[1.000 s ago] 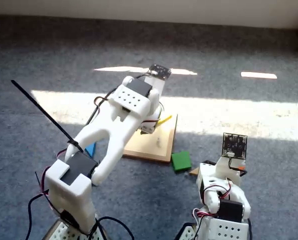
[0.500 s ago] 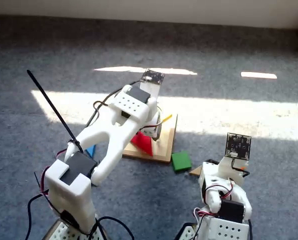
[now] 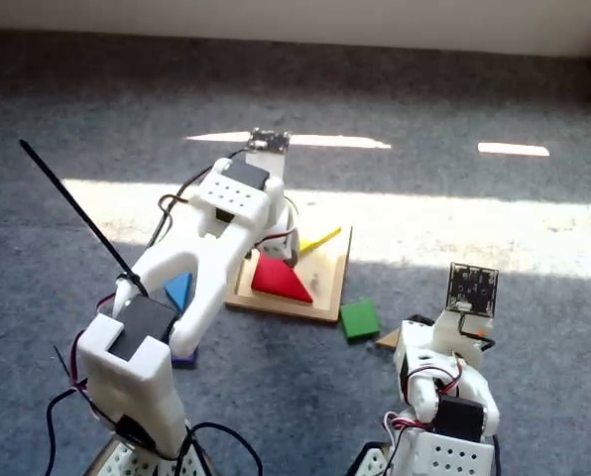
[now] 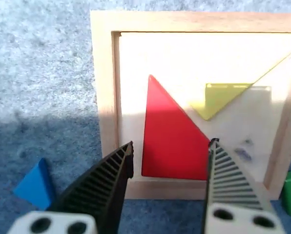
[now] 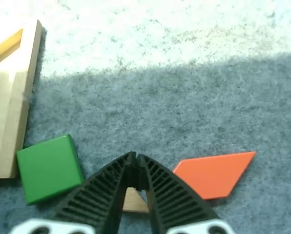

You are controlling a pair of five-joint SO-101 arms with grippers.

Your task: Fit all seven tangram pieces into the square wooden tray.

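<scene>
One red triangle [image 4: 167,131] flat in tray [image 4: 102,97], beneath left pincer [image 4: 171,143]; pincer spread wide, gripping nothing.

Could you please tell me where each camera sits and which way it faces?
High view: fixed above and behind the left arm and right arm, looking down at the carpet and tray.
Left wrist view: on that wrist, looking down past the open left gripper at the red triangle.
Right wrist view: on that wrist, looking down past the shut right gripper at the green square.
Shared: all three show the tray and green square.
</scene>
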